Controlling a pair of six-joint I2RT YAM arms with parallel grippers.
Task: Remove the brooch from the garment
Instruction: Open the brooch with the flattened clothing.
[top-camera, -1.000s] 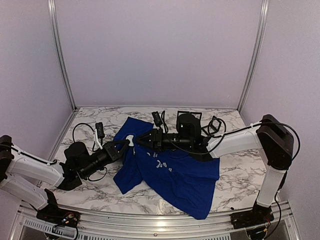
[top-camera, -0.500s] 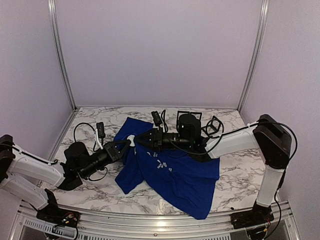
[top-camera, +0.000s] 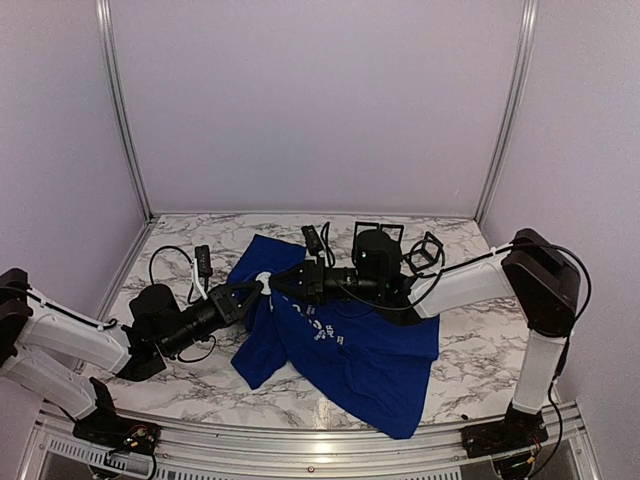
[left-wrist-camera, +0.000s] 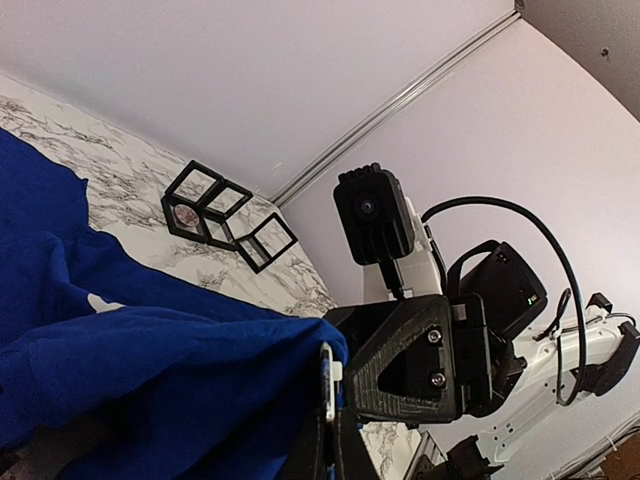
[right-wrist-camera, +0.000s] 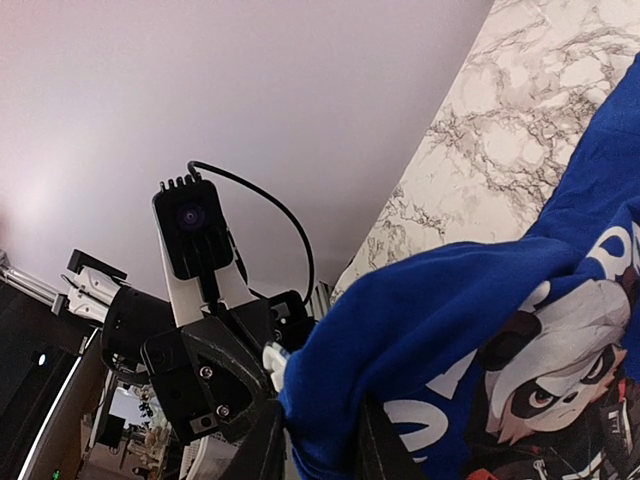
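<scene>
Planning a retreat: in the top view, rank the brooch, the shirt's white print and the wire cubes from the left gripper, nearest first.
From the left gripper:
1. brooch, at its fingers.
2. white print, on the T-shirt, to its right.
3. wire cubes, far right, at the back.

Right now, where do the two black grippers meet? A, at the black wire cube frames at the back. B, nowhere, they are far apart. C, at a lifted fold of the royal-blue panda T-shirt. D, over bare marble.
C: the top view shows the left gripper and right gripper nearly tip to tip at a raised fold of the royal-blue T-shirt.
</scene>
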